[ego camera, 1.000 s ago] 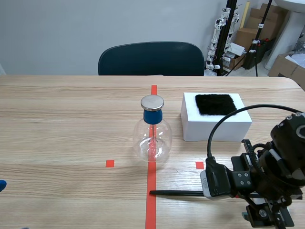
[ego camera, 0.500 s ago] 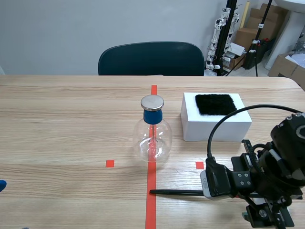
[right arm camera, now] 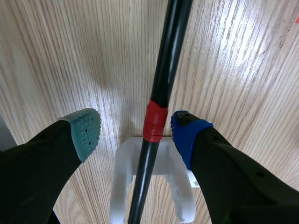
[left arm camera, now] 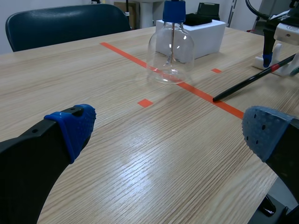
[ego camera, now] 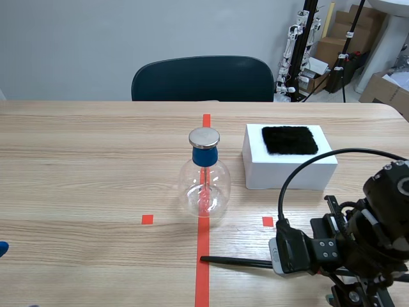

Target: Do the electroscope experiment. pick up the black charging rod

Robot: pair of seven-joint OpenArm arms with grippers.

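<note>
Wooden table [ego camera: 96,166], glass electroscope flask [ego camera: 204,185] mid-surface; black charging rod [ego camera: 233,261] lies at the flask's 5 o'clock, tip toward 9 o'clock. Left gripper [left arm camera: 170,130] spread wide, holding nothing. Right gripper [right arm camera: 134,131] part open, nothing clamped. Risk, as I judge it: a lopsided close could shove the rod off its white stand [right arm camera: 154,186], since the blue pad [right arm camera: 187,133] sits just beside the red band [right arm camera: 155,120] while the green pad [right arm camera: 86,128] stands well apart. Rod lies between the right fingers, nearer the blue one.
</note>
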